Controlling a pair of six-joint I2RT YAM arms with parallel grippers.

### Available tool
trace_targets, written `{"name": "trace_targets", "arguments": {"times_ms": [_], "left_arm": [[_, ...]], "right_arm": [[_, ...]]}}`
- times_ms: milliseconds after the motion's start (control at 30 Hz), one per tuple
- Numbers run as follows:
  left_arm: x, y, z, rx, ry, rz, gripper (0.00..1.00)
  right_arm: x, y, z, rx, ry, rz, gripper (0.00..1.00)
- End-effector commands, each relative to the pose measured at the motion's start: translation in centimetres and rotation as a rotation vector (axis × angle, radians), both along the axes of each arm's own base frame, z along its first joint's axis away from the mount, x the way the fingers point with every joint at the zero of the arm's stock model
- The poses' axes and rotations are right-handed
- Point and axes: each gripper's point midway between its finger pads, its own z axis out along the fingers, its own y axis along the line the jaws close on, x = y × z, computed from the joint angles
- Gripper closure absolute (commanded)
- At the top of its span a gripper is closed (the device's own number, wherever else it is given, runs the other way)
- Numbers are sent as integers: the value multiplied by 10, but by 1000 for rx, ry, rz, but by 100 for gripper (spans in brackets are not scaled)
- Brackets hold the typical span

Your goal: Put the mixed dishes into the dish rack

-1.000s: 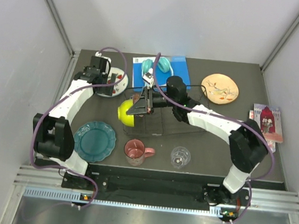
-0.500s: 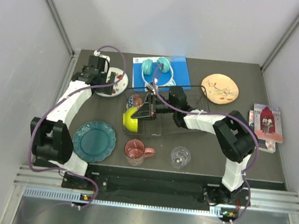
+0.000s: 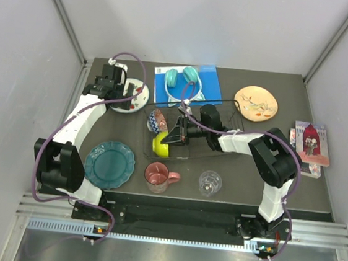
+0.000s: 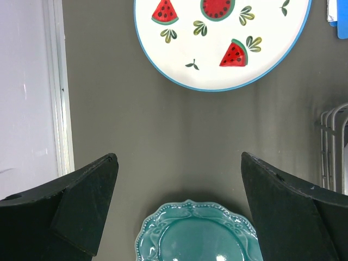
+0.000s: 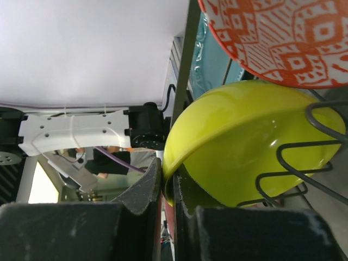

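My right gripper (image 3: 171, 137) is shut on the rim of the lime-green bowl (image 3: 160, 144). It holds the bowl tilted on edge among the tines at the left end of the black wire dish rack (image 3: 218, 154). In the right wrist view the bowl (image 5: 250, 147) is pinched by the gripper (image 5: 167, 175), with the small patterned bowl (image 5: 283, 38) right beside it. The patterned bowl (image 3: 156, 120) sits at the rack's far left corner. My left gripper (image 3: 113, 88) is open and empty, near the watermelon plate (image 3: 136, 95). In the left wrist view the gripper (image 4: 179, 163) hangs between that plate (image 4: 223, 38) and the teal plate (image 4: 198, 234).
The teal plate (image 3: 109, 163), pink mug (image 3: 158, 174) and clear glass (image 3: 209, 182) stand along the near edge. The floral plate (image 3: 256, 103) lies at the back right. Teal headphones (image 3: 182, 77) rest on a blue book (image 3: 207, 84). A pamphlet (image 3: 311, 143) lies at the far right.
My right gripper has carried the lime-green bowl right and nearer, down into the rack's left end, uncovering the patterned bowl. The left arm has barely moved.
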Motion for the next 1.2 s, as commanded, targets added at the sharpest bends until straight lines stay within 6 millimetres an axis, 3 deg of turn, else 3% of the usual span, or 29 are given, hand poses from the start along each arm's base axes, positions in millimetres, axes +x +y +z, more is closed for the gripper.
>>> {"name": "trace_targets", "arguments": {"times_ms": [0,100,200,233,300,433,600,633,700,733,800,833,900,933,1033,1100,1167], "left_arm": [[6,-3,31,-29,-93,3,1],[6,-2,33,-26,-97,9,1],[6,-3,35,-29,-103,7,1],[6,-3,36,-30,-104,3,1],[8,-6,35,-39,-98,-4,1],[9,-14,32,-84,-83,-14,1],[10,-22,32,-111,-74,-25,1],[10,-24,33,-118,-73,-27,1],[10,-26,34,-125,-70,-31,1],[10,-28,34,-134,-68,-35,1],[10,-32,32,-141,-55,-40,1],[9,-33,31,-143,-49,-40,1],[7,-34,25,-147,-29,-40,1],[6,-35,23,-154,-24,-36,1],[0,-38,17,-174,4,-38,1],[-4,-40,16,-186,10,-43,1],[-9,-41,14,-189,19,-47,1]], "right_arm": [[-1,-2,-1,-6,-70,22,100],[2,1,-7,-16,-69,21,98],[-3,4,-9,-32,-65,37,73],[-4,7,-4,-34,-111,46,59],[-6,4,-5,-66,-132,50,48],[-15,-10,13,-119,-212,50,24],[-15,-35,41,-211,-355,10,15],[-8,-39,61,-225,-425,-36,14],[-10,-57,63,-322,-465,-47,13],[2,-71,78,-361,-525,-132,14],[16,-96,84,-455,-569,-233,16],[44,-128,94,-558,-619,-409,17],[68,-174,87,-730,-627,-574,19],[94,-221,85,-897,-621,-766,27],[113,-289,62,-1198,-555,-941,38],[115,-307,49,-1310,-535,-980,37],[117,-311,29,-1361,-515,-966,35]]}}
